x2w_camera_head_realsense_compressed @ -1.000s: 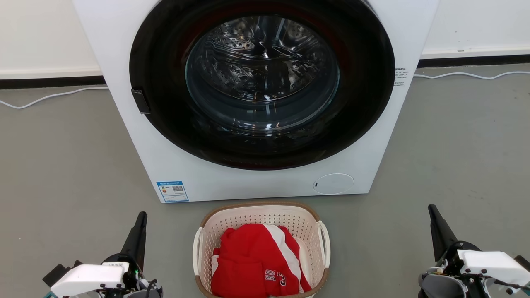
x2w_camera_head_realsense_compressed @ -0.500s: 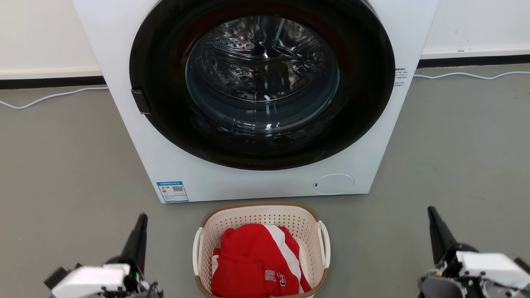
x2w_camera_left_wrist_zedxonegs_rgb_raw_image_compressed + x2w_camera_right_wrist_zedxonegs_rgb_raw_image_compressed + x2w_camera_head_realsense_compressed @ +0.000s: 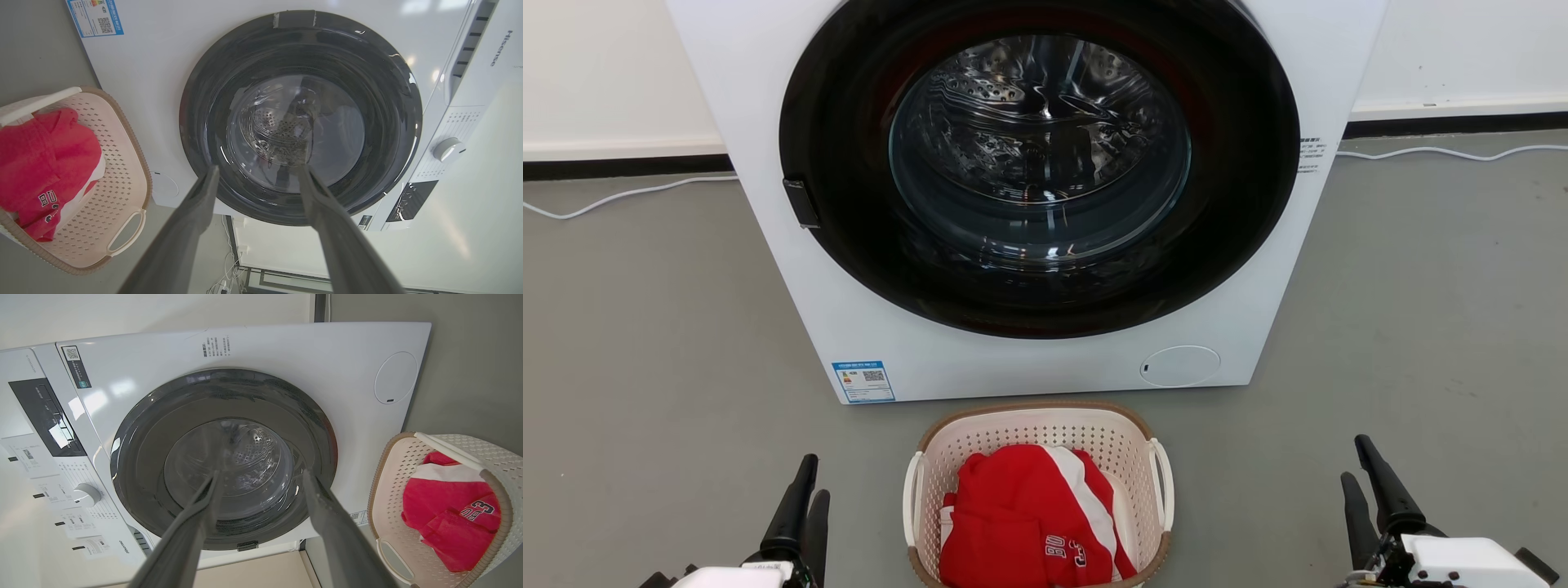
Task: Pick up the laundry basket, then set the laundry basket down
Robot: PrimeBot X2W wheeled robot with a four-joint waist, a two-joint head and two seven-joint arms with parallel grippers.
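The laundry basket (image 3: 1029,427), cream-white and perforated with a brown rim, stands on the grey floor just in front of the washing machine. A red and white garment (image 3: 1013,506) lies inside it. My left gripper (image 3: 814,480) is well above the floor at the basket's left, apart from it, with its fingers pointing toward the machine. My right gripper (image 3: 1355,460) is farther off at the basket's right. In the wrist views both the left gripper (image 3: 258,169) and the right gripper (image 3: 261,474) stand open and hold nothing. The basket (image 3: 122,163) sits at the left wrist view's left edge, and the basket (image 3: 392,477) at the right wrist view's right edge.
A white washing machine (image 3: 792,286) with a shut round dark glass door (image 3: 1037,163) stands right behind the basket. White cables (image 3: 605,196) run along the floor by the wall on both sides. Bare grey floor lies either side of the basket.
Both grippers have dropped toward the head view's bottom edge and opened, so each now shows two separate fingers. The basket has stayed in place.
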